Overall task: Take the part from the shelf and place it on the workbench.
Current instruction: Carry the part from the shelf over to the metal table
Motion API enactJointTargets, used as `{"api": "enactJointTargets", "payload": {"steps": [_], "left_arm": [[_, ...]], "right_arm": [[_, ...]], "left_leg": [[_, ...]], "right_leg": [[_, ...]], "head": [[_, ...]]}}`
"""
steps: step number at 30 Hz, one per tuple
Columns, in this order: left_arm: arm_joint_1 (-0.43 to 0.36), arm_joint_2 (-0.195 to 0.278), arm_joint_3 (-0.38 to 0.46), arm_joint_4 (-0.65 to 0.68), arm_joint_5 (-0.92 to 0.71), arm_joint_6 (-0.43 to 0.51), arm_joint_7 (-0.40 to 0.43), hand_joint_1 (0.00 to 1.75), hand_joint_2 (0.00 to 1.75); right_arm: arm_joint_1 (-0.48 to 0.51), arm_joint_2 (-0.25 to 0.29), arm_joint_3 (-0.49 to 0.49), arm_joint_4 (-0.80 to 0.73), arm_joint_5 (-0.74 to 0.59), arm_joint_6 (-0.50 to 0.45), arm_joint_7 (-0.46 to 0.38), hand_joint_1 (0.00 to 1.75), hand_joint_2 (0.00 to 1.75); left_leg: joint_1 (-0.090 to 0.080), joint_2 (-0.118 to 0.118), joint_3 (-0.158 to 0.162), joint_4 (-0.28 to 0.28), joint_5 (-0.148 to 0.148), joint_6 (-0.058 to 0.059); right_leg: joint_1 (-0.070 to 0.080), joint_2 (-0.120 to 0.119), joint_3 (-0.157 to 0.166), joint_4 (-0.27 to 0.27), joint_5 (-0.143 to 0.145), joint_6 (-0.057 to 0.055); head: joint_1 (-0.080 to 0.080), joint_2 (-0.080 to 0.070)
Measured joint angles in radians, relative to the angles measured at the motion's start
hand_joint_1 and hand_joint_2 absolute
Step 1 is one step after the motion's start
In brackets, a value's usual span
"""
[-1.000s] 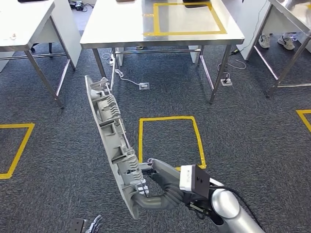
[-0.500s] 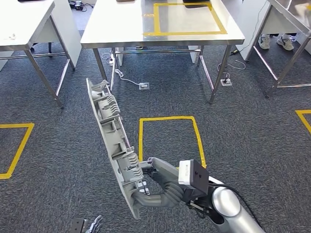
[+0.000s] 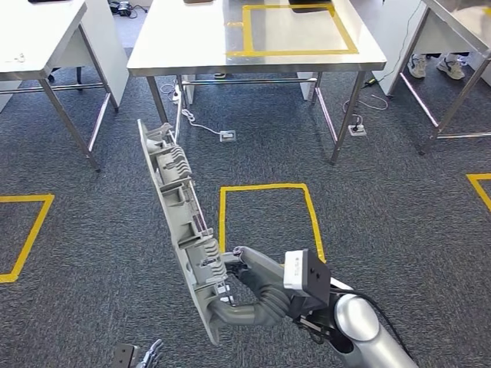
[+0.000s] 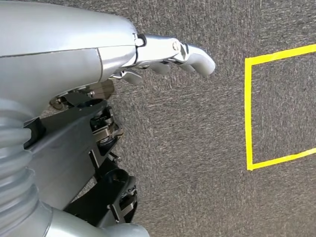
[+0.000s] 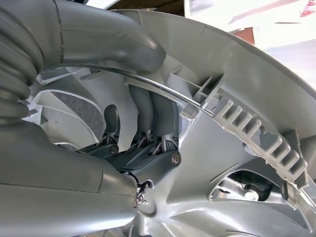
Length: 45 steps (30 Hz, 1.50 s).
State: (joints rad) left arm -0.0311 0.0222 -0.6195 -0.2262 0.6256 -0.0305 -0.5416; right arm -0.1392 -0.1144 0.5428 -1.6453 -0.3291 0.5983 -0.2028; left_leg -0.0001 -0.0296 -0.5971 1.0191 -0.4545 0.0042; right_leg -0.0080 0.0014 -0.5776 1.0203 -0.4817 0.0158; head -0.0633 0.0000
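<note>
My right hand [image 3: 248,295] grips the lower end of a long grey ribbed plastic part [image 3: 179,218], which stands steeply tilted above the carpet, its top leaning away to the left. In the right wrist view the thumb and fingers [image 5: 149,113] wrap the part's [image 5: 238,108] ribbed inner side. The steel workbench [image 3: 191,38] with a yellow tape rectangle [image 3: 295,29] on its top stands ahead at the far side. My left hand [image 3: 147,356] hangs low at the bottom edge; in the left wrist view its fingers [image 4: 178,54] hold nothing above the carpet.
A yellow tape square [image 3: 269,222] marks the carpet between me and the workbench. Other steel tables stand at the left [image 3: 34,38] and right [image 3: 457,23]. Cables and floor sockets [image 3: 227,136] lie under the workbench. A person's feet [image 3: 434,65] show at far right.
The part's top has tipped slightly right and more upright in my right hand. The rest of the scene holds still.
</note>
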Motion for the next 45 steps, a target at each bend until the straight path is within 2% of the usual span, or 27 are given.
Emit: {"api": "enactJointTargets", "payload": {"steps": [16,22,24,26,28,29,30,31,33,34,35,38,40,42,44,45], "left_arm": [[-0.002,0.000,0.000,0.000,-0.003,0.000,-0.010,0.00,1.75],[-0.002,0.003,0.001,0.000,-0.003,0.000,-0.012,0.00,1.75],[-0.003,0.002,0.001,0.000,-0.003,0.000,-0.012,0.00,1.75],[-0.004,0.002,0.001,0.000,-0.003,0.000,-0.012,0.00,1.75],[-0.005,0.001,0.002,0.000,-0.003,0.000,-0.012,0.00,1.75],[-0.005,0.001,0.002,0.000,-0.003,0.000,-0.012,0.00,1.75],[-0.004,0.001,0.002,0.000,-0.003,0.000,-0.013,0.00,1.75],[-0.005,0.000,0.002,0.000,-0.003,0.000,-0.014,0.00,1.75],[-0.005,0.000,0.002,0.000,-0.003,0.000,-0.015,0.00,1.75],[-0.005,0.001,0.002,0.001,-0.003,0.000,-0.016,0.00,1.75],[-0.005,0.002,0.003,0.001,-0.003,0.000,-0.017,0.00,1.75],[-0.006,0.002,0.008,0.001,-0.003,0.000,-0.020,0.00,1.75],[-0.006,0.002,0.008,0.001,-0.003,0.000,-0.021,0.00,1.75],[-0.006,0.002,0.009,0.001,-0.003,0.000,-0.022,0.00,1.75],[-0.005,0.002,0.009,0.001,-0.003,0.000,-0.022,0.00,1.75],[-0.004,0.002,0.009,0.001,-0.003,0.000,-0.022,0.00,1.75]], "right_arm": [[-0.002,0.000,0.000,0.000,-0.018,0.000,-0.012,1.75,1.75],[-0.002,0.000,0.000,0.000,-0.019,0.000,-0.013,1.75,1.75],[-0.003,-0.001,0.000,0.000,-0.020,0.000,-0.014,1.75,1.75],[-0.004,-0.001,-0.001,0.000,-0.021,0.000,-0.014,1.75,1.75],[-0.004,-0.002,-0.002,0.002,-0.023,0.001,-0.014,1.75,1.75],[-0.004,-0.002,-0.002,0.004,-0.023,0.001,-0.014,1.75,1.75],[-0.004,-0.003,-0.002,0.006,-0.024,0.002,-0.014,1.75,1.75],[-0.003,-0.003,-0.002,0.008,-0.024,0.002,-0.013,1.75,1.75],[-0.004,-0.004,-0.002,0.009,-0.024,0.002,-0.013,1.75,1.75],[-0.005,-0.004,-0.002,0.009,-0.024,0.002,-0.013,1.75,1.75],[-0.006,-0.004,-0.002,0.009,-0.024,0.002,-0.014,1.75,1.75],[-0.006,-0.005,-0.002,0.011,-0.025,0.002,-0.014,1.75,1.75],[-0.007,-0.005,-0.002,0.011,-0.025,0.001,-0.014,1.75,1.75],[-0.006,-0.005,-0.002,0.011,-0.025,0.001,-0.014,1.75,1.75],[-0.006,-0.005,-0.002,0.012,-0.025,0.001,-0.014,1.75,1.75],[-0.005,-0.005,-0.002,0.012,-0.025,0.001,-0.014,1.75,1.75]], "left_leg": [[0.000,0.000,0.000,0.001,0.000,0.000],[-0.005,0.000,-0.003,0.006,-0.005,0.012],[0.001,0.003,0.002,-0.007,0.003,0.019],[0.009,0.008,0.008,-0.019,0.010,0.026],[0.009,0.014,0.007,-0.020,0.010,0.028],[0.010,0.018,0.007,-0.019,0.010,0.027],[0.012,0.021,0.006,-0.018,0.009,0.025],[0.014,0.023,0.006,-0.016,0.008,0.022],[0.022,0.027,0.005,-0.005,0.001,0.009],[0.023,0.028,0.004,0.003,-0.004,0.000],[0.023,0.029,0.003,0.008,-0.007,-0.009],[0.024,0.030,0.003,0.007,-0.007,-0.033],[0.027,0.031,-0.004,0.025,-0.022,-0.043],[0.027,0.030,-0.044,0.115,-0.077,-0.046],[0.026,0.030,-0.104,0.247,-0.136,-0.045],[0.026,0.030,-0.120,0.283,-0.143,-0.044]], "right_leg": [[-0.001,0.000,0.000,-0.001,0.000,0.000],[-0.004,0.000,0.001,-0.004,0.003,0.009],[-0.004,0.000,0.001,0.001,-0.002,0.016],[-0.004,0.000,-0.026,0.064,-0.043,0.023],[-0.007,0.000,-0.089,0.195,-0.109,0.031],[-0.010,0.000,-0.117,0.250,-0.128,0.035],[-0.013,0.000,-0.130,0.275,-0.129,0.039],[-0.016,0.000,-0.123,0.258,-0.110,0.043],[-0.024,-0.008,-0.058,0.130,-0.045,0.052],[-0.025,-0.009,-0.027,0.067,-0.022,0.052],[-0.025,-0.010,-0.007,0.026,-0.010,0.046],[-0.018,-0.002,-0.006,0.016,-0.009,0.013],[-0.018,0.000,-0.006,0.013,-0.005,-0.003],[-0.018,0.001,-0.007,0.011,-0.002,-0.013],[-0.014,0.003,-0.008,0.012,-0.002,-0.017],[-0.012,0.006,-0.008,0.012,-0.002,-0.018]], "head": [[0.000,0.000],[0.000,0.000],[0.000,0.000],[0.001,0.000],[0.002,0.000],[0.002,0.000],[0.002,0.000],[0.002,0.000],[0.002,0.000],[0.002,0.000],[0.001,0.000],[-0.001,0.000],[-0.001,0.000],[-0.002,0.000],[-0.002,0.000],[-0.002,0.000]]}}
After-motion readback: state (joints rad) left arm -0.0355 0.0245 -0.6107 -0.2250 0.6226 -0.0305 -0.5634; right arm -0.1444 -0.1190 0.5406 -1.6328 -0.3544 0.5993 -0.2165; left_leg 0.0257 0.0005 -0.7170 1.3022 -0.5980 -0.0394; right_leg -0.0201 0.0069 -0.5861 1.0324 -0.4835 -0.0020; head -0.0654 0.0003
